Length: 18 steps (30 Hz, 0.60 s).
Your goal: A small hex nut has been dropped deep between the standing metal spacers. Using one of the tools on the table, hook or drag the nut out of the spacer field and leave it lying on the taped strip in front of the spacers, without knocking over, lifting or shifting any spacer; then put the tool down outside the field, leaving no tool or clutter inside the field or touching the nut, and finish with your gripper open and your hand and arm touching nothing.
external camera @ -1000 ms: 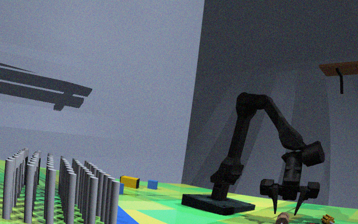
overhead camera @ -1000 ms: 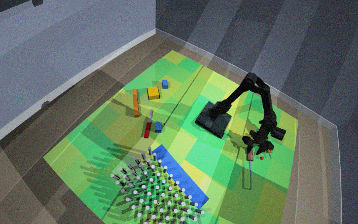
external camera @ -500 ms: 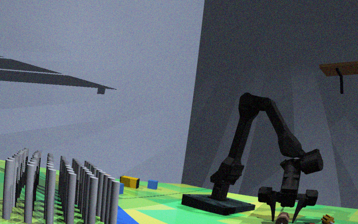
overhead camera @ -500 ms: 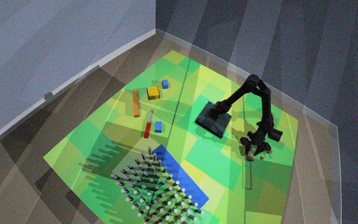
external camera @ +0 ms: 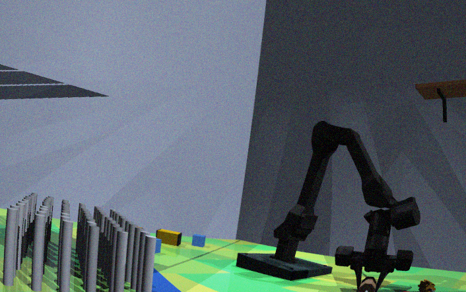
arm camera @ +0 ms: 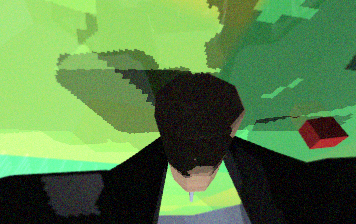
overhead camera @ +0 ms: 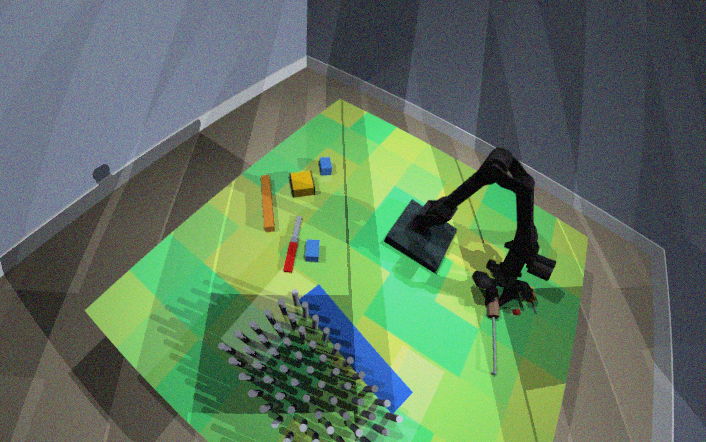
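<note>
My gripper (overhead camera: 493,299) (external camera: 367,279) (arm camera: 193,139) is shut on the tan handle of a thin metal-shafted tool (overhead camera: 494,343) (external camera: 367,285) (arm camera: 196,181). The shaft points away from the arm; its far end is too small to judge in shape. The standing metal spacers (overhead camera: 311,369) (external camera: 65,254) are grey and upright, at the bottom in the top view and at the lower left in the exterior view. The blue taped strip (overhead camera: 364,346) (external camera: 164,285) lies along their near side. The gripper is well to the right of both. I cannot make out the nut among the spacers.
A small red block (overhead camera: 516,311) (arm camera: 322,134) lies beside the gripper, with a brownish-gold piece (external camera: 426,286) nearby. Beyond the strip lie a red-and-grey stick (overhead camera: 290,256), an orange bar (overhead camera: 267,203), a yellow block (overhead camera: 302,183) (external camera: 168,237) and two blue blocks (overhead camera: 312,250) (overhead camera: 325,166).
</note>
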Each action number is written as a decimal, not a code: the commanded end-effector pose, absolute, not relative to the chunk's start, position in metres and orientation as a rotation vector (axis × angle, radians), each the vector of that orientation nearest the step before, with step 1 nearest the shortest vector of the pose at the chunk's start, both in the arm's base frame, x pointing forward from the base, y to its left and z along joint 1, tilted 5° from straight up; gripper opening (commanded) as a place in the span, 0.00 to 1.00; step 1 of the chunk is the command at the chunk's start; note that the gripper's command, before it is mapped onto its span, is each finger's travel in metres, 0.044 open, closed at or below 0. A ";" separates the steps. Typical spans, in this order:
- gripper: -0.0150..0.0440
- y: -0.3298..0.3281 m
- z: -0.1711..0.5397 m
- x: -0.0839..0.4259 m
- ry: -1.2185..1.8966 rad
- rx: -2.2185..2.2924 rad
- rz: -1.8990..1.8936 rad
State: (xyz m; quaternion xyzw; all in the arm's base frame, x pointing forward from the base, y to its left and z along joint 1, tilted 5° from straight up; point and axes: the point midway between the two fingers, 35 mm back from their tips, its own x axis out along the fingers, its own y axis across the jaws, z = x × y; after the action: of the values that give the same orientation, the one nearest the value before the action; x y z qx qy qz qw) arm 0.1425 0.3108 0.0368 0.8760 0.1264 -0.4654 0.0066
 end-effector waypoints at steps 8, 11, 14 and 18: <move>0.25 0.318 0.086 0.146 0.396 2.744 -1.457; 0.25 0.318 0.104 0.147 0.396 2.745 -1.457; 0.25 0.316 0.123 0.147 0.396 2.745 -1.457; 0.25 0.312 0.148 0.147 0.396 2.744 -1.456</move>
State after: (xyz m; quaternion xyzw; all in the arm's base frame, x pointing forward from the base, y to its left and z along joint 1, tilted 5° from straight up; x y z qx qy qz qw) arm 0.1470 0.3141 0.1259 0.8752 0.1213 -0.4681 0.0109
